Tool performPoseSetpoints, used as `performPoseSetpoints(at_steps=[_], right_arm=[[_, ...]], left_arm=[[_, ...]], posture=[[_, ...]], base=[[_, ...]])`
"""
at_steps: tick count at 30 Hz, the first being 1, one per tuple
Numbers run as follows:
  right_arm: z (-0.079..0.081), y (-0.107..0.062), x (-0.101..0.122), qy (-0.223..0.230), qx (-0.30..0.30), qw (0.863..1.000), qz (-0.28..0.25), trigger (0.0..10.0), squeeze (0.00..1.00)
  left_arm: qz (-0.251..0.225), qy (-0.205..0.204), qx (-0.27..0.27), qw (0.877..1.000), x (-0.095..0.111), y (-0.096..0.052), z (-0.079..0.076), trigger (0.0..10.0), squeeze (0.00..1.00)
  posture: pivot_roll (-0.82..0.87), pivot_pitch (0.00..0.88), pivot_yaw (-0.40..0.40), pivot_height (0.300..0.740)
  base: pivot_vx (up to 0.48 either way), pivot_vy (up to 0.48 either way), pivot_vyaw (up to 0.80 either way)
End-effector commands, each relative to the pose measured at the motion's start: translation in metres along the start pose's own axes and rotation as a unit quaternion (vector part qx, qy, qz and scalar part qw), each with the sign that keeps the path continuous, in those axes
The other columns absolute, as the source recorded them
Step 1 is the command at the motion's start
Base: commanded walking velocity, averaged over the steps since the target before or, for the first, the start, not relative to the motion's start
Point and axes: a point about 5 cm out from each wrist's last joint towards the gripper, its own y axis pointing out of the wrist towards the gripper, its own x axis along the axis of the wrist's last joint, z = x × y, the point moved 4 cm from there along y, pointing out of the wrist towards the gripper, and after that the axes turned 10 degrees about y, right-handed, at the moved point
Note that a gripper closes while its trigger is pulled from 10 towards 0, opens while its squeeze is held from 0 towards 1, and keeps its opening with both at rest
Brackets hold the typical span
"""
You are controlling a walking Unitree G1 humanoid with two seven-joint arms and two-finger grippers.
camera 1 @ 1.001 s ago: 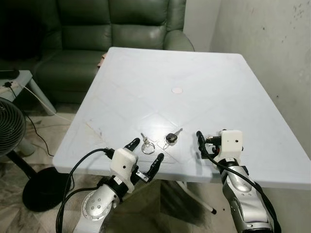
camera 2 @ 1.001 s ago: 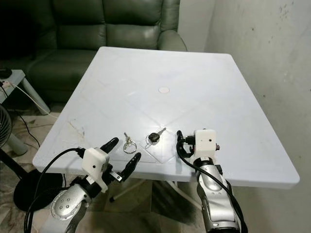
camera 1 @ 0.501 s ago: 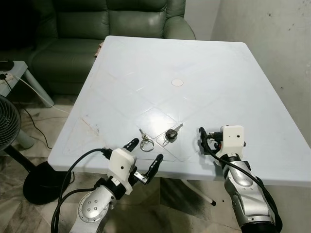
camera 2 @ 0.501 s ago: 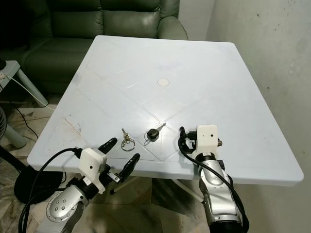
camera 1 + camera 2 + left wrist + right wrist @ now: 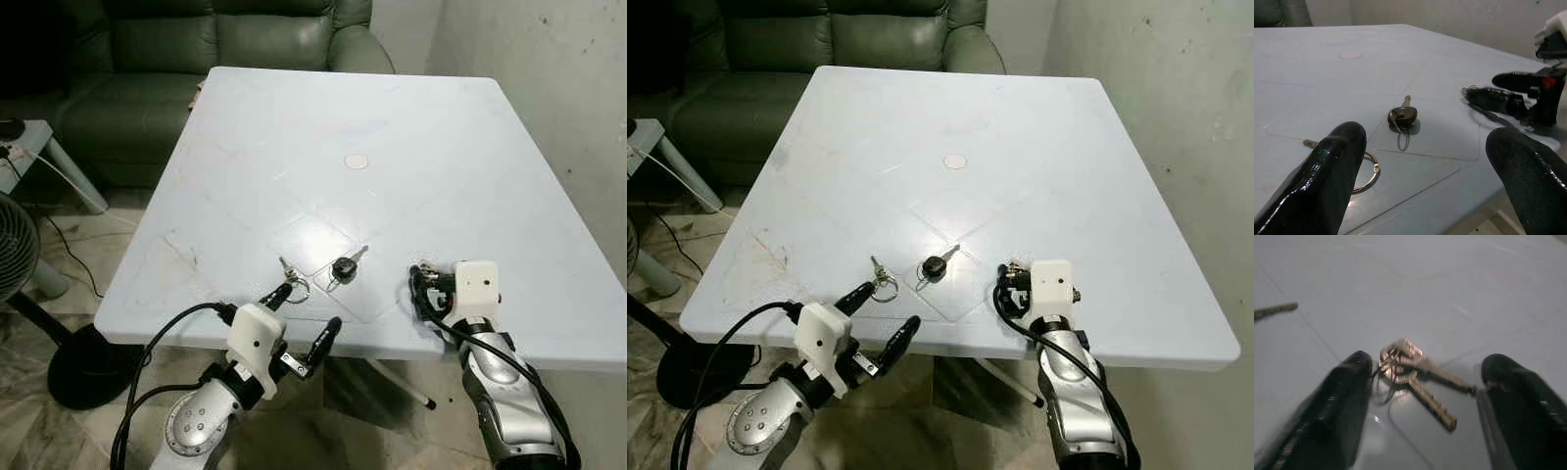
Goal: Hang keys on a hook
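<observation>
Three sets of keys lie near the front edge of the white table (image 5: 392,127): a silver key ring (image 5: 295,287) with a small key, a black-headed key (image 5: 344,268), and a bunch of silver keys (image 5: 1413,364). My left gripper (image 5: 302,318) is open at the table's front edge, one fingertip (image 5: 279,294) just short of the key ring (image 5: 1367,172). My right gripper (image 5: 423,292) rests open on the table right of the black-headed key (image 5: 1403,116), with the silver bunch lying between its fingers (image 5: 1339,406).
A dark green sofa (image 5: 147,59) stands behind the table. A fan (image 5: 15,259), a small side table (image 5: 29,147) and a cable are on the floor at the left. A wall (image 5: 549,88) runs close along the table's right side.
The camera has shifted a little forward. My left gripper has moved slightly to the right, its fingertip closer to the key ring. My right gripper sits slightly further right.
</observation>
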Motion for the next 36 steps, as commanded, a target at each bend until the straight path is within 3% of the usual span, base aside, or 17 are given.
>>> performPoseSetpoints(at_steps=[1,2,3,14,15,16,17,26,27,28,29,30,31,32,33,34,36], right_arm=[[-0.001,-0.002,0.003,-0.007,0.002,1.000,-0.004,3.2,0.00],[-0.001,-0.002,0.003,-0.007,0.002,1.000,-0.004,3.2,0.00],[-0.001,-0.002,0.003,-0.008,0.003,1.000,-0.004,0.6,0.00],[0.007,-0.001,0.008,-0.016,0.017,1.000,-0.018,0.0,0.00],[0.008,-0.001,0.008,-0.013,0.018,1.000,-0.018,1.3,0.00],[0.010,-0.001,0.008,-0.007,0.022,1.000,-0.015,4.5,0.00],[0.011,-0.001,0.008,-0.005,0.025,1.000,-0.013,10.0,0.00],[0.017,-0.001,0.009,0.000,0.042,0.999,-0.014,10.0,0.00],[0.017,-0.001,0.010,-0.001,0.043,0.999,-0.015,8.1,0.00],[0.017,-0.001,0.010,-0.003,0.043,0.999,-0.016,8.1,0.00],[0.017,-0.001,0.011,-0.003,0.042,0.999,-0.018,6.7,0.00],[0.017,-0.001,0.011,-0.003,0.042,0.999,-0.018,6.7,0.00],[0.017,-0.001,0.011,-0.003,0.042,0.999,-0.017,3.5,0.00],[0.017,-0.001,0.011,-0.002,0.043,0.999,-0.017,1.9,0.00],[0.017,-0.001,0.011,-0.003,0.043,0.999,-0.017,1.9,0.00],[0.017,-0.001,0.011,-0.003,0.043,0.999,-0.016,0.5,0.00],[0.017,-0.001,0.010,-0.002,0.043,0.999,-0.014,0.2,0.00]], left_arm=[[0.001,0.003,-0.004,1.000,0.002,0.000,-0.003,10.0,0.00],[0.001,0.003,-0.004,1.000,0.002,0.000,-0.003,10.0,0.00],[0.000,0.003,-0.004,1.000,0.002,0.000,-0.003,10.0,0.00],[0.002,0.003,0.001,1.000,0.002,-0.001,-0.003,10.0,0.00],[0.002,0.003,0.002,1.000,0.002,-0.001,-0.002,10.0,0.00],[0.002,0.003,0.003,1.000,0.002,-0.001,-0.002,10.0,0.00],[0.002,0.003,0.003,1.000,0.002,-0.001,-0.002,10.0,0.00],[0.003,0.003,0.006,1.000,0.002,-0.001,-0.002,10.0,0.00],[0.003,0.004,0.006,1.000,0.002,-0.001,-0.002,10.0,0.00],[0.003,0.004,0.006,1.000,0.002,-0.001,-0.002,10.0,0.00],[0.003,0.004,0.006,1.000,0.002,-0.001,-0.002,10.0,0.00],[0.003,0.004,0.006,1.000,0.002,-0.001,-0.002,10.0,0.00],[0.003,0.004,0.007,1.000,0.002,-0.001,-0.002,10.0,0.00],[0.003,0.004,0.007,1.000,0.002,-0.001,-0.001,10.0,0.00],[0.003,0.005,0.007,1.000,0.002,-0.001,-0.001,10.0,0.00],[0.003,0.004,0.007,1.000,0.002,-0.001,-0.001,10.0,0.00],[0.003,0.005,0.007,1.000,0.002,0.000,-0.001,10.0,0.00]], posture=[[0.03,0.142,-0.004,0.740],[0.03,0.142,-0.004,0.740],[0.03,0.141,-0.005,0.740],[0.03,0.148,-0.008,0.740],[0.04,0.147,-0.008,0.740],[0.04,0.149,-0.009,0.740],[0.04,0.148,-0.010,0.740],[0.04,0.150,-0.011,0.740],[0.04,0.152,-0.011,0.740],[0.04,0.152,-0.011,0.740],[0.04,0.151,-0.011,0.740],[0.04,0.151,-0.011,0.740],[0.04,0.152,-0.011,0.740],[0.04,0.151,-0.011,0.740],[0.04,0.151,-0.011,0.740],[0.04,0.151,-0.011,0.740],[0.04,0.151,-0.012,0.740]], base=[[0.000,0.000,0.00],[0.000,0.000,0.00],[0.000,0.000,0.00],[0.000,0.000,0.00],[0.000,0.000,0.00],[0.000,0.000,0.00],[0.000,0.000,0.00],[0.000,0.000,0.00],[0.000,0.000,0.00],[0.000,0.000,0.00],[0.000,0.000,0.00],[0.000,0.000,0.00],[0.000,0.000,0.00],[0.000,0.000,0.00],[0.000,0.000,0.00],[0.000,0.000,0.00],[0.000,0.000,0.00]])
